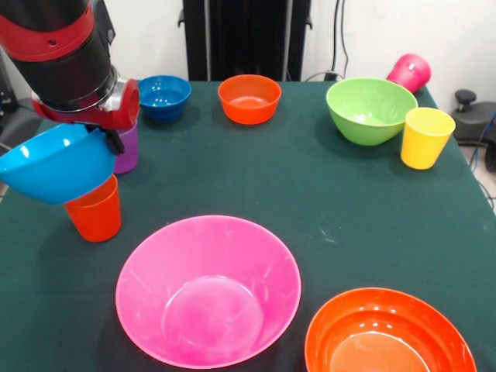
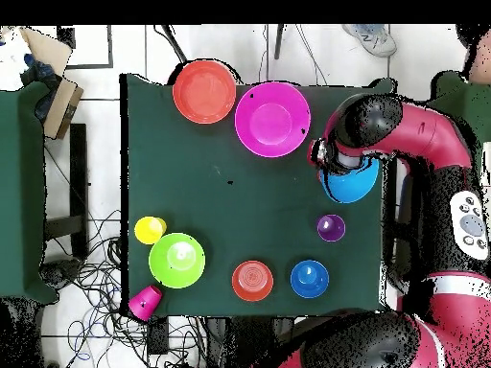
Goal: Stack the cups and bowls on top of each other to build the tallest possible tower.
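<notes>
The robot's end effector (image 1: 108, 136) is pinching the rim of a medium blue plastic bowl (image 1: 54, 163) and holds it up in the air, tipped to one side. The bowl hangs over a small orange plastic cup (image 1: 94, 209) that stands upright on the dark green worktop (image 1: 310, 194). I think the bowl is just above the cup, but it may be touching the rim; it is hard to tell.

A purple plastic cup (image 1: 128, 147) stands just behind, partly hidden. A very big pink plastic bowl (image 1: 208, 291) and a big orange plastic bowl (image 1: 387, 333) sit at the near side. A small blue bowl (image 1: 164, 96), a small orange bowl (image 1: 249, 98) and a lime green bowl (image 1: 370, 110) sit at the far side. A yellow cup (image 1: 425, 137) stands by the green bowl, and a magenta cup (image 1: 409, 73) lies on its side near the far corner.

Nothing is stacked yet. The held bowl is much wider than the orange cup and is tilted, so if it is let go here it could slide off or knock the cup over. The purple cup is near and could get bumped too.
</notes>
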Robot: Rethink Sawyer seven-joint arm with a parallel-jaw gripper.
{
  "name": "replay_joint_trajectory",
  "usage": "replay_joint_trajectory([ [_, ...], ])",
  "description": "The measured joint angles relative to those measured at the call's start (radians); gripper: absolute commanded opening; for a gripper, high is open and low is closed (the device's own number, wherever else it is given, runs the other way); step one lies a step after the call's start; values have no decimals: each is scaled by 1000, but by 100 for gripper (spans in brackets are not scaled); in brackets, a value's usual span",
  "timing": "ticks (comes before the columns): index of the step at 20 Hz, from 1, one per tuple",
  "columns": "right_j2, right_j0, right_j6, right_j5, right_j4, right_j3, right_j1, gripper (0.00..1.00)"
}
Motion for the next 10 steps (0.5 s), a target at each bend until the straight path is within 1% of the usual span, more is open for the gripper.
replay_joint_trajectory([
  [10, 0, 0, 0, -37, 0, 16, -2, 0],
])
